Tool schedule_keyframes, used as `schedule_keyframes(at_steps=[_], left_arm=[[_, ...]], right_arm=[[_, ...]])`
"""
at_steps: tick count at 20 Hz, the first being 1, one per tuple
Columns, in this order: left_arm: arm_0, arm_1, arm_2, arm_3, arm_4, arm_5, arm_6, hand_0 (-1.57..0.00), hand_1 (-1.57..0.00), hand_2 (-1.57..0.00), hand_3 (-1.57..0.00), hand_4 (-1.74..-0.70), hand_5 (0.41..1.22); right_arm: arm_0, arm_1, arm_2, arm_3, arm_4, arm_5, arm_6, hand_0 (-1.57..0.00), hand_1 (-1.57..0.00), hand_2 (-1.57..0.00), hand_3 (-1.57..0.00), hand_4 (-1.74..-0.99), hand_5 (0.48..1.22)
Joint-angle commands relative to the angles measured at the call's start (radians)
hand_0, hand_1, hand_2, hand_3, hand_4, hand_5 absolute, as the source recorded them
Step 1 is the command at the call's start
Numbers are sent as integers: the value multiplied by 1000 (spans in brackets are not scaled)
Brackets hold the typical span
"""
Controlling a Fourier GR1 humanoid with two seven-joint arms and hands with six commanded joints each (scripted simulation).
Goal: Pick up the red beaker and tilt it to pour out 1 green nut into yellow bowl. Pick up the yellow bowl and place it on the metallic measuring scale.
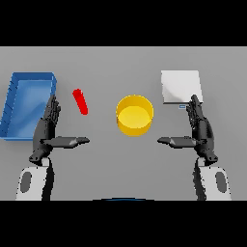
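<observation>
The table point(106, 67) looks matt grey and smooth. The yellow bowl point(134, 116), red beaker point(80, 102) and blue bin point(14, 103) look like smooth plastic; the scale point(180, 86) has a pale, dull metallic top.

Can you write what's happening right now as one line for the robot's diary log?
left hand open, idle | right hand open, idle | red beaker on table, untouched | yellow bowl not yet on scale

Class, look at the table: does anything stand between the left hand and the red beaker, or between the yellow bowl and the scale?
Nothing visible does. Bare table separates the left hand from the beaker, and the bowl from the scale. The blue bin lies off to the left.
</observation>
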Motion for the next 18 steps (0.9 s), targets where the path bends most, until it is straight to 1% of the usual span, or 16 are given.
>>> schedule_keyframes(at_steps=[1,6,7,8,9,10,11,12,14,15,17,18], left_arm=[[-1,0,0,0,0,1,0,1,1,1,1,-1204,652],[-8,0,3,9,0,3,0,1,1,1,1,-1204,652],[18,29,-30,-29,-51,0,-10,1,1,1,1,-1204,652],[46,42,-58,-66,-81,-7,-12,1,1,1,1,-1207,649],[58,49,-76,-92,-101,-8,-1,1,1,1,1,-1212,650],[63,55,-85,-110,-113,-7,25,1,1,1,1,-1218,654],[71,53,-95,-123,-124,-3,40,1,1,1,1,-1223,658],[75,54,-99,-136,-127,-3,54,1,1,1,1,-1224,660],[79,67,-104,-130,-128,-20,49,1,1,1,1,-1230,662],[66,71,-106,-131,-131,-23,59,1,1,1,1,-1239,668],[30,69,-103,-78,-137,-26,75,1,1,1,1,-1276,691],[5,64,-93,-45,-122,-32,71,1,1,1,1,-1301,702]], right_arm=[[0,-1,-1,0,-1,0,0,1,1,1,1,-1245,681],[13,-10,-6,-4,-7,9,-7,1,1,1,1,-1245,681],[49,-53,32,-41,89,-8,-87,1,1,1,1,-1245,681],[74,-71,61,-63,156,-24,-122,1,1,1,1,-1242,678],[92,-83,80,-86,195,-30,-135,1,1,1,1,-1239,679],[105,-88,95,-115,221,-37,-126,1,1,1,1,-1235,679],[111,-91,100,-124,237,-44,-115,1,1,1,1,-1235,678],[116,-94,106,-138,242,-41,-116,1,1,1,1,-1235,678],[111,-96,106,-143,232,-30,-106,1,1,1,1,-1245,681],[111,-96,104,-144,221,-22,-106,1,1,1,1,-1250,681],[120,-90,106,-152,197,-3,-100,1,1,1,1,-1265,680],[133,-88,108,-160,186,6,-113,1,1,1,1,-1275,680]])
